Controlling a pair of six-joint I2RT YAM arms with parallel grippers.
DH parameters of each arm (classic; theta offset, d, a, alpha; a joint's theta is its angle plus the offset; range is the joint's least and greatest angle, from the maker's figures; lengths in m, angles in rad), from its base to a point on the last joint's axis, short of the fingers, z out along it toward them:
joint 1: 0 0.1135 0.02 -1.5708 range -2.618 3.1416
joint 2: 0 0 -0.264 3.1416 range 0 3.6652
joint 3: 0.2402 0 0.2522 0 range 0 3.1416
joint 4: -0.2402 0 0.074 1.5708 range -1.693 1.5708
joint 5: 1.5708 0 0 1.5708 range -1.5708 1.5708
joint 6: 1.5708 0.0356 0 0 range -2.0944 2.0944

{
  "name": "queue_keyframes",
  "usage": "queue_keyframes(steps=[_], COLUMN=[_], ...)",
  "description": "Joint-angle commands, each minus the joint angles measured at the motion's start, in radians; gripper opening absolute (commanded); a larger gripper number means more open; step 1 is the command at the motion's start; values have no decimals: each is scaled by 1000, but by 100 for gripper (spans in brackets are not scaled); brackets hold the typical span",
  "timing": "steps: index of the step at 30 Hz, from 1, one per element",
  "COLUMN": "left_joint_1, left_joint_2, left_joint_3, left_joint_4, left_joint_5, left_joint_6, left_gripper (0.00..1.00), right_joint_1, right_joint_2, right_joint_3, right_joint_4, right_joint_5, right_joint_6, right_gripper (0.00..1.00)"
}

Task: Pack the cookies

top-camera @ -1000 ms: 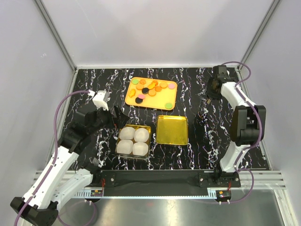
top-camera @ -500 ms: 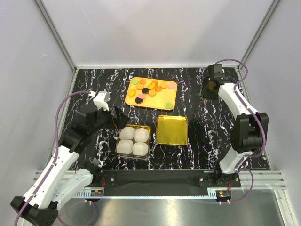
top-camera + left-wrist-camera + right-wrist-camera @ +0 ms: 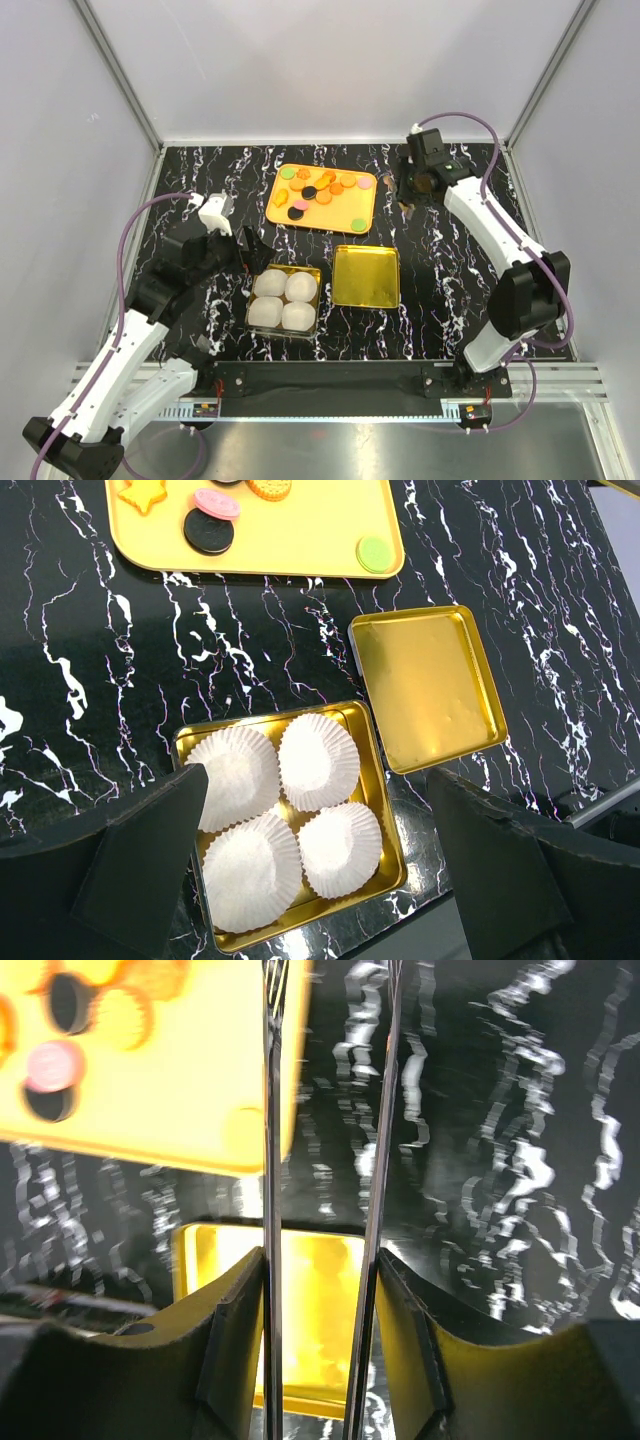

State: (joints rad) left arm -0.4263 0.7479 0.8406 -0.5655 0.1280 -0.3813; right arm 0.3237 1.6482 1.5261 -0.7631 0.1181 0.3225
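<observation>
While apart, cookies (image 3: 322,193) left of right gripper (image 3: 405,204)

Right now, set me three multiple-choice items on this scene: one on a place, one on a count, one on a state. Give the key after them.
1. Where is the gold lid relative to the gold tin?
A. Closed on top of it
B. Flat on the table beside it
C. Leaning upright inside it

2. How many white paper cups sit in the tin?
A. Two
B. Three
C. Four

3. What state are the paper cups in?
A. Each holds a cookie
B. All empty
C. Tipped out onto the table

Key:
1 B: the top view shows the lid lying apart from the tin, at its right.
2 C: the left wrist view shows four cups, two by two.
3 B: the cups show only bare paper, and the cookies lie on the yellow tray.
</observation>
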Motion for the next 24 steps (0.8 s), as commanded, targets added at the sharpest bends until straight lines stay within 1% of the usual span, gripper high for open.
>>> queue_keyframes(steps=[1,8,15,19,24], left_joint_1=[4,6,11,12,12], left_joint_2=[-12,-24,-67,-74,-79], left_joint_3=[-3,3,11,14,11], left_joint_4=[52,44,10,1,0], left_joint_5=[22,-16,-188,-215,-214], left_joint_6=[9,5,-11,-14,-16], left_gripper=[99,99,99,99,99], right_joint_1=[63,182,303,363,423], right_joint_2=[-19,91,238,352,421], right_joint_3=[77,219,364,459,539], right_joint_4=[-8,-25,-38,-70,-97], right_joint_5=[-26,-21,-26,-21,2], right_joint_6=[23,39,44,41,38], right_gripper=[52,52,52,52,52])
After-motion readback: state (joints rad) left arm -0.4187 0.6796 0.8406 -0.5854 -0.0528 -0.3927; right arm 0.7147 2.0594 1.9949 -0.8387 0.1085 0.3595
